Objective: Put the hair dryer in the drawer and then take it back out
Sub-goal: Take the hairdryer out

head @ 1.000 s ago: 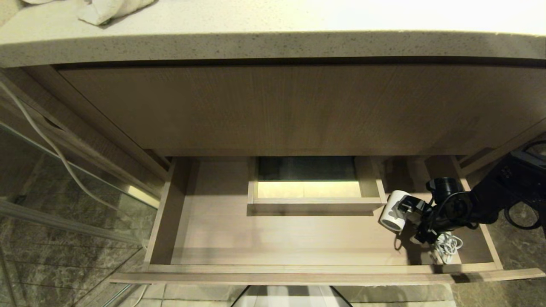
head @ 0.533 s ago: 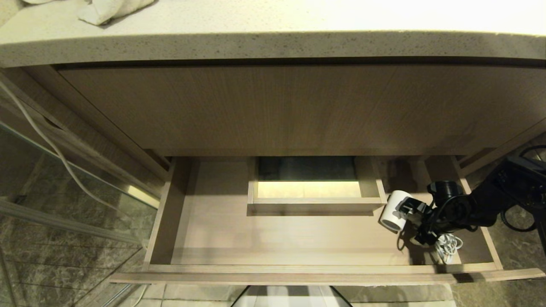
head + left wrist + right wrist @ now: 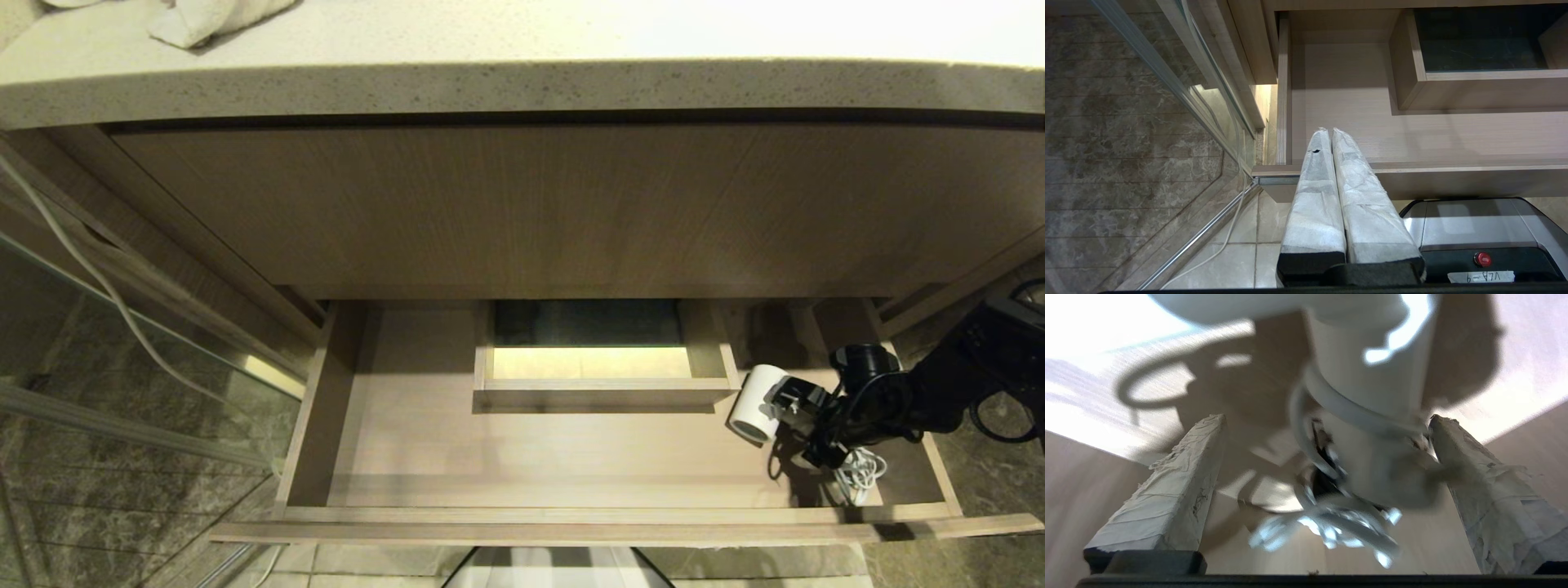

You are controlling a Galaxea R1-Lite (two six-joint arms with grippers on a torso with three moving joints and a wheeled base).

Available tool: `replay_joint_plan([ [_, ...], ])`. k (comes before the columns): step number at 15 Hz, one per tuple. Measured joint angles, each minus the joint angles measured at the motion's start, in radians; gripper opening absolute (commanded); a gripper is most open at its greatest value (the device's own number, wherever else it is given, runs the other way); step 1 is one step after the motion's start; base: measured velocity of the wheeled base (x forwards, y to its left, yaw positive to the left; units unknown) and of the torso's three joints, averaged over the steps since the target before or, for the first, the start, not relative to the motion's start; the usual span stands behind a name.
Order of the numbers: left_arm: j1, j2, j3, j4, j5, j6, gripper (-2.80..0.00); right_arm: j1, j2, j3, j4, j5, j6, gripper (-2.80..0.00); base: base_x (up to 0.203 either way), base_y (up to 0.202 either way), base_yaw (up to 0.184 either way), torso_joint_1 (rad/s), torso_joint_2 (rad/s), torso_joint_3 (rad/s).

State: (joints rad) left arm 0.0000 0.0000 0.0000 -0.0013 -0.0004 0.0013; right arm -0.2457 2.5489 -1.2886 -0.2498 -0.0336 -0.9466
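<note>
Right pincer (image 3: pixel 804 425), spread around the dryer (image 3: pixel 755 404) handle at the drawer's (image 3: pixel 571 514) four o'clock, might snag the cord (image 3: pixel 861 474).

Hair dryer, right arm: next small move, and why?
Probably close the right gripper on the handle. The hair dryer lies in the open drawer, and the wrist view shows its handle between wide-open jaws, one finger already beside it.
</note>
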Motion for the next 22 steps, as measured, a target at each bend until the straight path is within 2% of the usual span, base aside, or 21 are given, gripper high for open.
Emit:
replay_joint_plan([
  [8,0.0,0.0,0.0,0.0,0.0,0.0,-2.8,-0.017,-0.203,0.107,0.07,0.002,-0.001,0.0,0.0,0.0,0.0,0.0,0.0,0.0],
  [12,0.0,0.0,0.0,0.0,0.0,0.0,-2.8,-0.018,-0.234,0.143,0.076,-0.004,0.001,0.0,0.0,0.0,0.0,0.0,0.0,0.0],
  [17,0.0,0.0,0.0,0.0,0.0,0.001,-2.8,-0.014,-0.267,0.161,0.125,0.038,0.005,0.0,0.0,0.0,0.0,0.0,0.0,0.0],
  [22,0.0,0.0,0.0,0.0,0.0,0.0,-2.8,-0.039,-0.348,0.216,0.273,0.07,0.005,0.0,0.0,0.0,0.0,0.0,0.0,0.0],
])
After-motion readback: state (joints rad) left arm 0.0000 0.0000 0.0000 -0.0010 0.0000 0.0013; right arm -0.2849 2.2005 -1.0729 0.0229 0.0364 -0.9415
